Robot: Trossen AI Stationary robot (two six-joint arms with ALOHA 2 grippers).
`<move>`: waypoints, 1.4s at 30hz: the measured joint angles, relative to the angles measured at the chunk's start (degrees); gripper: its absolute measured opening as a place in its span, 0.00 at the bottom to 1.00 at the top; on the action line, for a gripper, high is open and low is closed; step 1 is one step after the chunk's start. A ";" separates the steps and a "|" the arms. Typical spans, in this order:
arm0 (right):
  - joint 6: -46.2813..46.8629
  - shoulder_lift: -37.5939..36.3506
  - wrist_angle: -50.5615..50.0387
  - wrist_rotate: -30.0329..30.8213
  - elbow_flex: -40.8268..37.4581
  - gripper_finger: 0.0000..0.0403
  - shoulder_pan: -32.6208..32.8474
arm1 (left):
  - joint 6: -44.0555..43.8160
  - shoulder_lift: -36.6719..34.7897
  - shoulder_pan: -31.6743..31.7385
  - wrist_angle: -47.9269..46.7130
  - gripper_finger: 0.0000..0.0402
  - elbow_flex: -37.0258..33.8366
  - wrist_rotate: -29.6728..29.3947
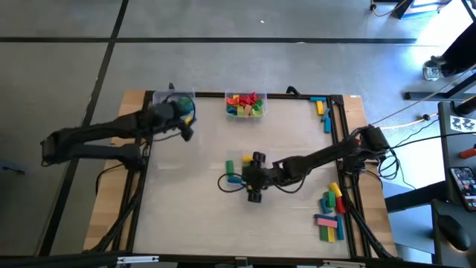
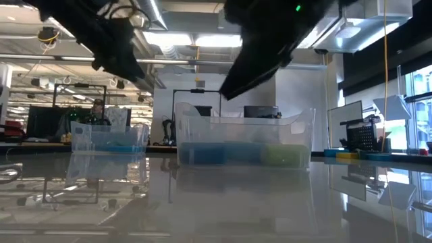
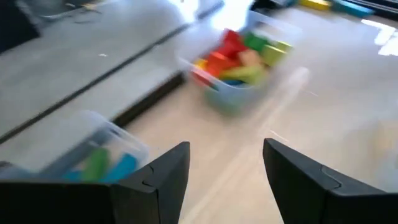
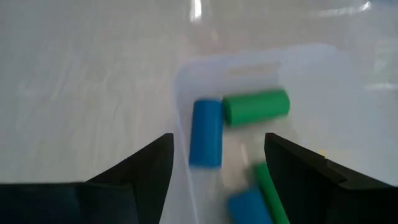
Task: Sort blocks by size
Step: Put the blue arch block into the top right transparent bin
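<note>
Three clear tubs hold blocks. The far-left tub (image 1: 181,104) has green and blue blocks (image 3: 102,163). The far-middle tub (image 1: 245,105) holds red, yellow and green ones (image 3: 239,57). The tub at mid-table (image 4: 261,81) has a blue cylinder (image 4: 205,132) and a green cylinder (image 4: 256,106) lying on its floor. My left gripper (image 3: 227,152) hovers open beside the far-left tub with nothing between its fingers. My right gripper (image 4: 217,146) stands open above the mid-table tub (image 1: 236,171), also empty.
Loose blocks lie in a group near the table's right edge (image 1: 332,208), and a few more sit at the far right corner (image 1: 323,110). A dark frame rail (image 1: 297,95) runs along the far and right sides. A cable loops beside the middle tub (image 1: 223,183).
</note>
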 joint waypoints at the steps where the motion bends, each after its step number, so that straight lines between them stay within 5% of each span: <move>1: 0.70 -0.59 -3.08 -0.03 0.91 0.62 0.49 | -0.62 -0.39 -1.83 -0.81 0.49 0.00 -0.01; 13: 20.33 -4.35 -35.87 -0.38 9.46 0.62 9.95 | -9.48 -0.83 -17.27 -2.86 0.49 -4.43 -0.07; 26: 57.33 -6.62 -62.06 -1.52 9.44 0.62 25.17 | -14.05 -0.81 -26.61 7.21 0.49 -9.11 -0.20; 42: 96.47 -6.55 -61.13 -19.57 1.23 0.62 34.71 | -14.44 -0.81 -31.57 9.40 0.49 -9.11 -0.21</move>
